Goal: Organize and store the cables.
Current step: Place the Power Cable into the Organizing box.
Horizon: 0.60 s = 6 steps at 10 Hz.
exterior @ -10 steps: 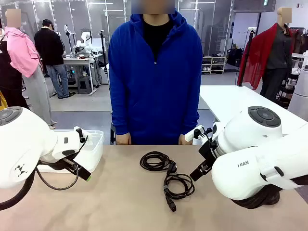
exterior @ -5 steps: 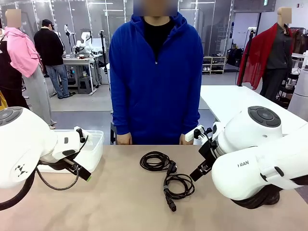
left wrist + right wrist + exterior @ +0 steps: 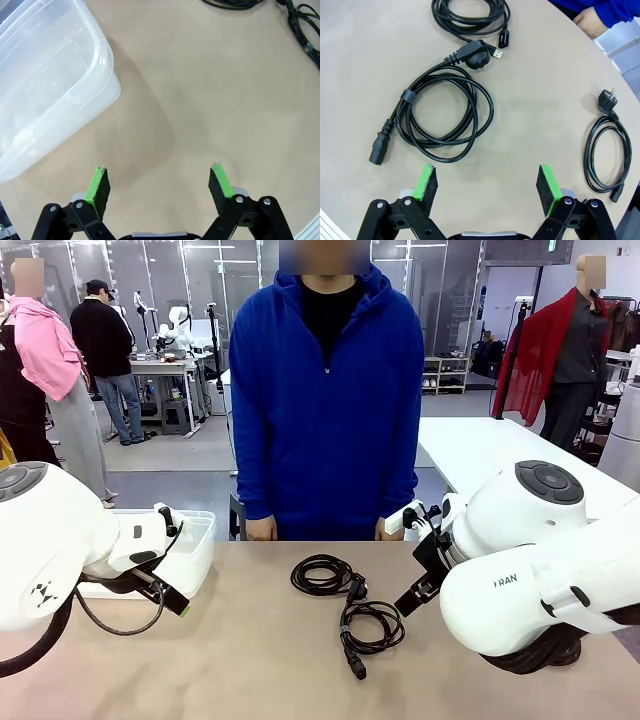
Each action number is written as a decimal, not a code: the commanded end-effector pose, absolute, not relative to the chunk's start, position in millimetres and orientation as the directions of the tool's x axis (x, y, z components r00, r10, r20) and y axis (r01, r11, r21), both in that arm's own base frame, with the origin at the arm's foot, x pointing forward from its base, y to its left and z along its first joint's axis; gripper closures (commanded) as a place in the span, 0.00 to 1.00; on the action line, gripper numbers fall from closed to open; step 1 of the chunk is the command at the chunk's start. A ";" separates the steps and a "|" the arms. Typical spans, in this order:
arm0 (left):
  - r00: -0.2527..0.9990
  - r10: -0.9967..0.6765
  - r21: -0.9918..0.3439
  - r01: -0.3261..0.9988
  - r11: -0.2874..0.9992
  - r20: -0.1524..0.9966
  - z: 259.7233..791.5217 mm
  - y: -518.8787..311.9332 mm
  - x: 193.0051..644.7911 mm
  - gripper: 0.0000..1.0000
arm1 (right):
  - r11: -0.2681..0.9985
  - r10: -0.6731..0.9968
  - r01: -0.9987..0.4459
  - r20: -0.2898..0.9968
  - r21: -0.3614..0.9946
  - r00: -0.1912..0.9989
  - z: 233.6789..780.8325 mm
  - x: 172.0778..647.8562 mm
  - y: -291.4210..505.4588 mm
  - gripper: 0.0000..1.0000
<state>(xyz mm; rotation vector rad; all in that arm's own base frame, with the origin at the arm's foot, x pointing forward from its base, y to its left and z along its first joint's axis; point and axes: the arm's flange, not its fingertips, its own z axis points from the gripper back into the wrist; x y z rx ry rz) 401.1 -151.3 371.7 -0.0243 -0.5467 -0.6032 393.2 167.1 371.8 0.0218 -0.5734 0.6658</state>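
Two coiled black cables lie mid-table: one (image 3: 322,575) nearer the person, one (image 3: 371,626) with chunky plug ends nearer me. In the right wrist view the plug-ended cable (image 3: 445,117) lies just beyond my open right gripper (image 3: 487,187), a USB-ended coil (image 3: 470,12) lies at the top, and a third coil (image 3: 607,155) lies apart at the right. My right gripper (image 3: 402,562) hovers right of the cables, holding nothing. At the left, my left gripper (image 3: 175,565) is open and empty beside the bin, over bare table (image 3: 160,182); cable ends (image 3: 305,25) show at that view's top right.
A clear plastic bin (image 3: 195,550) stands at the table's left (image 3: 45,80), with nothing showing inside. The person stands at the far edge with hands (image 3: 257,530) resting at the table's rim; one hand (image 3: 587,22) is near the USB coil.
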 end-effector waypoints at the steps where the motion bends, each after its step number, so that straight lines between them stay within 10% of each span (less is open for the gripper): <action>1: 0.687 -0.532 0.134 0.544 0.828 0.495 371.7 -150.7 401.3 0.00 | 0.793 0.576 -0.588 0.510 -0.158 0.639 371.8 393.2 167.0 0.00; 6: 0.603 -0.613 0.041 0.695 0.718 0.511 488.3 -123.6 384.1 0.00 | 0.754 0.599 -0.650 0.498 -0.090 0.627 470.5 397.8 131.8 0.00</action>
